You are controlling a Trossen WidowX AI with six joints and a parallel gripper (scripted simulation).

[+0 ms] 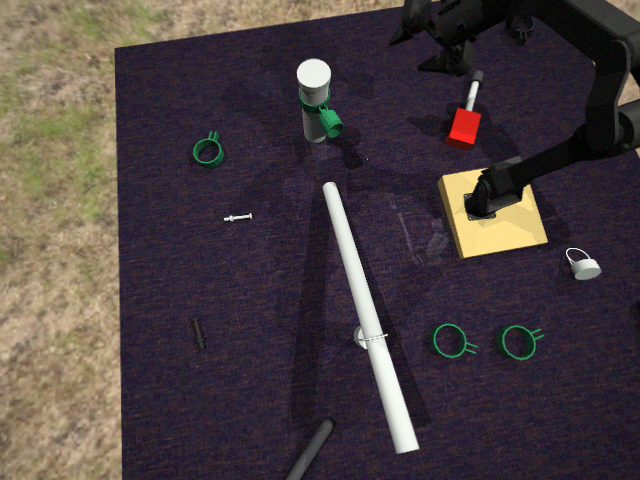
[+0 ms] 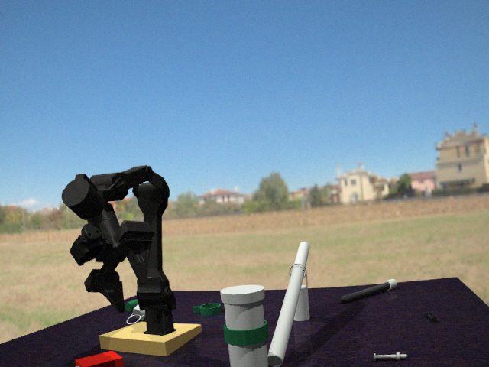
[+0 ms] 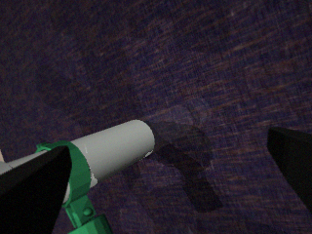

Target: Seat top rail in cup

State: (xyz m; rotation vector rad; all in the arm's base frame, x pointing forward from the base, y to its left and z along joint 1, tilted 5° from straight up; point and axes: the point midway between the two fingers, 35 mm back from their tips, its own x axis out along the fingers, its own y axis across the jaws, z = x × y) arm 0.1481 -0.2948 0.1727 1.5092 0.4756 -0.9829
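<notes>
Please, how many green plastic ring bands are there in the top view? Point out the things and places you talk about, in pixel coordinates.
4. One band [image 1: 306, 106] [image 2: 245, 336] [image 3: 80, 168] is around the big white post [image 1: 312, 126] [image 2: 247, 357] [image 3: 117, 148]. Three lie loose: one left of it [image 1: 209, 164], two lower right [image 1: 434, 341] [image 2: 211, 311] [image 1: 501, 343]. The black arm [image 1: 615, 98] [image 2: 154, 237] may hide more.

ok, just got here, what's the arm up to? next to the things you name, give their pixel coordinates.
The end effector [image 1: 405, 54] [image 3: 168, 141] is open and holds nothing, its fingers apart and clear of the rail. The white rail [image 1: 356, 279] [image 2: 289, 312] runs through the loop cap [image 1: 360, 336] [image 2: 302, 303]. Its near end lies short of the green rail-end cup [image 1: 330, 122] [image 3: 93, 228], so it's unseated. The cup hangs from the green brace band [image 1: 305, 106] [image 2: 245, 334] [image 3: 80, 173] on the big post [image 1: 313, 126] [image 2: 244, 313] [image 3: 117, 148], below its cap.
</notes>
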